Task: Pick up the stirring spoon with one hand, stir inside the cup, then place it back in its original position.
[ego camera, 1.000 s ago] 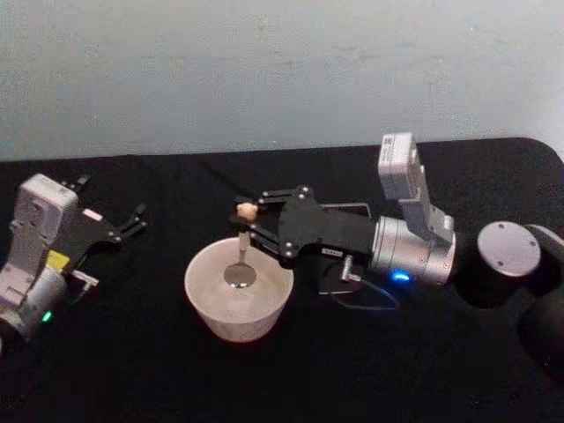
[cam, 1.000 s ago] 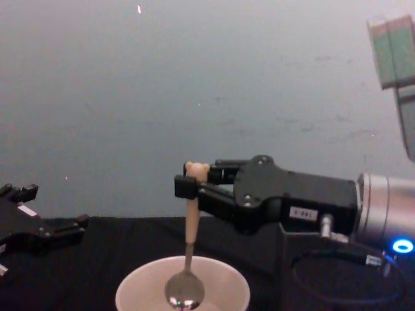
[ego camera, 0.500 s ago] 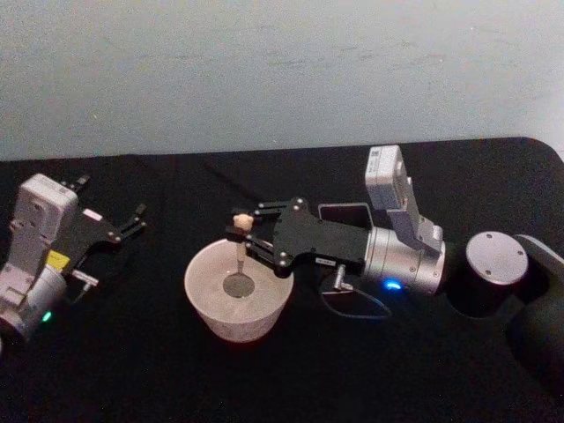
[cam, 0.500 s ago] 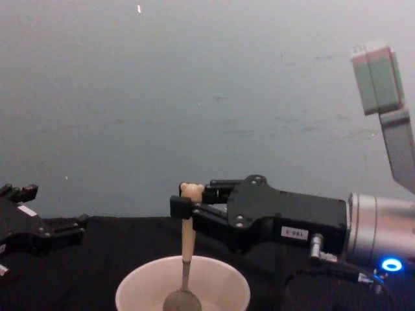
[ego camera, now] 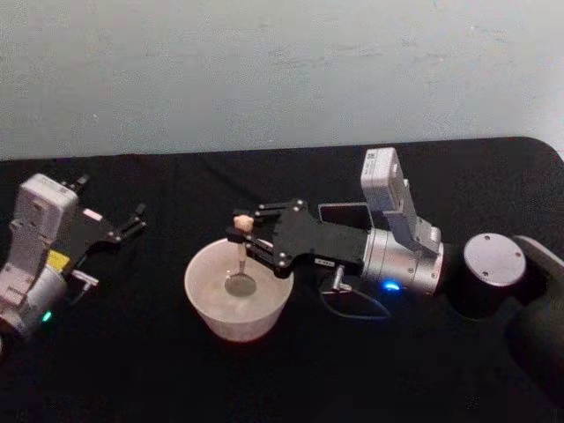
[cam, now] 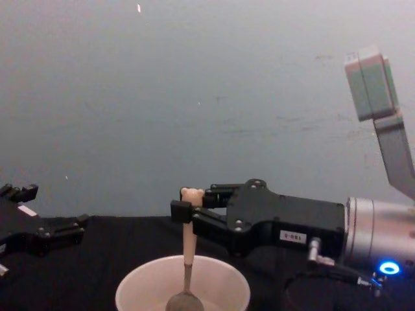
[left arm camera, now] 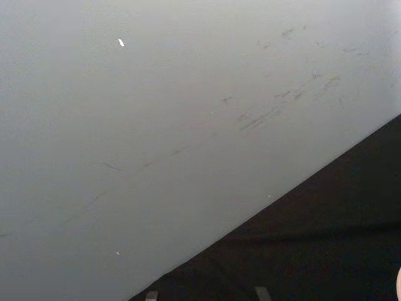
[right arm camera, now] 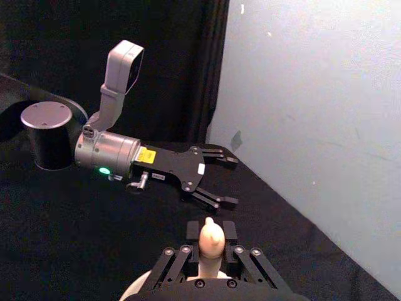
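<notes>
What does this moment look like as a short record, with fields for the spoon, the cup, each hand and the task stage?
stirring spoon: upright, bear-head end up, metal bowl down inside the cup
cup: cream-white, standing on the black table
right hand: shut on the spoon's handle near its top, reaching in over the cup from the right
left hand: open, parked at the table's left side, apart from the cup
task stage: spoon is in the cup; not yet put back
</notes>
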Action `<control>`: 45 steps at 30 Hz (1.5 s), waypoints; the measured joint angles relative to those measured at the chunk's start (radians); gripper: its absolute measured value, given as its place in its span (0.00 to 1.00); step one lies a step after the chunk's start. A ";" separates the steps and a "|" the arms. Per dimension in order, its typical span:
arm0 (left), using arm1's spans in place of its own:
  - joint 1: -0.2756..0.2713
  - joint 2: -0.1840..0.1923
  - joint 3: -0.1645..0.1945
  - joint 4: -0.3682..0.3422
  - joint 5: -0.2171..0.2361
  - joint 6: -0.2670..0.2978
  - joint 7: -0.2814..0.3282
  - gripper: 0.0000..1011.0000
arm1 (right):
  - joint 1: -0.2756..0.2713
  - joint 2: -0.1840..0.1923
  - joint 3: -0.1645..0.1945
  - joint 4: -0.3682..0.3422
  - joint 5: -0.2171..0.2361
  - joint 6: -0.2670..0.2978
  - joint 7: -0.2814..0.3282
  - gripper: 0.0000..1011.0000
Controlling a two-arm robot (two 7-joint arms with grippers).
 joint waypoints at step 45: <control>0.000 0.000 0.000 0.000 0.000 0.000 0.000 0.99 | -0.036 0.022 -0.026 -0.070 0.011 0.034 0.015 0.21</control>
